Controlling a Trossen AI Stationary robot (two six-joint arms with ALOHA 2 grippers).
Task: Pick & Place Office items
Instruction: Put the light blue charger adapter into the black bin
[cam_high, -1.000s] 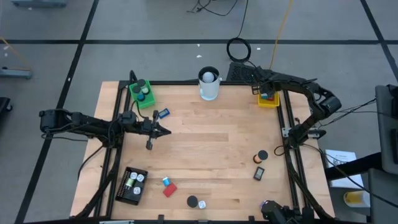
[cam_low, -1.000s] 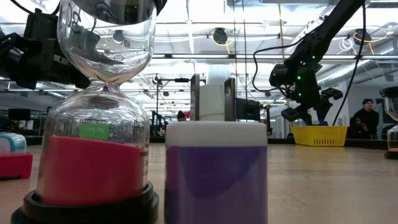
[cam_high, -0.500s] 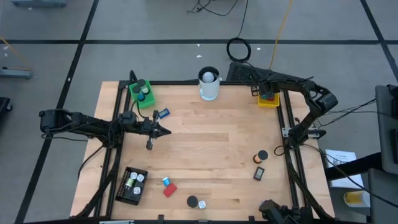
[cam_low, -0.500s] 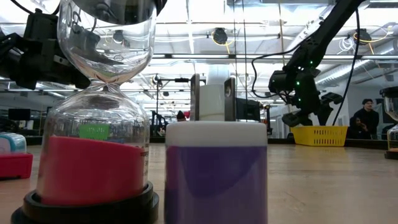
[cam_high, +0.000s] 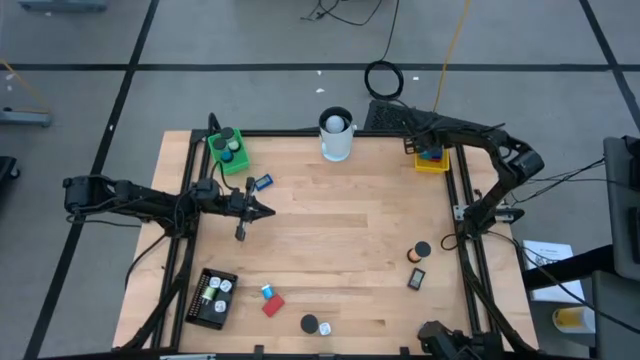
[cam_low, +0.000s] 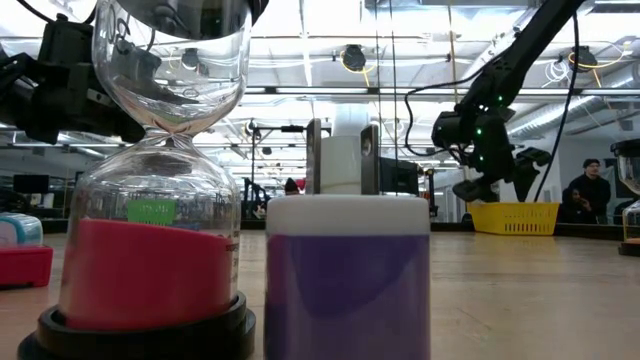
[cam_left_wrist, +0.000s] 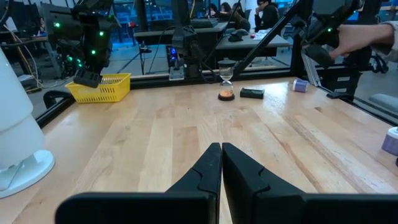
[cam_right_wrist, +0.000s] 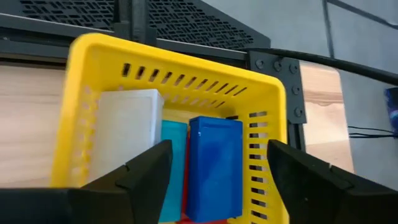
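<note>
Right hand (cam_right_wrist: 214, 180) hangs released over the yellow tray (cam_right_wrist: 93, 68), fingers spread wide, so the blue block (cam_right_wrist: 214, 168) lies dropped inside by a white piece (cam_right_wrist: 124, 134); left hand (cam_left_wrist: 221, 163) waits clenched mid-desk (cam_high: 330, 230), empty.

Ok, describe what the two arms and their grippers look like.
Both arms are dark, jointed and slender, with black cables running alongside. The left gripper has two black, wedge-shaped fingers tapering to points. The right gripper has broad, flat black fingers. Green indicator lights glow on the right arm's wrist housing.
</note>
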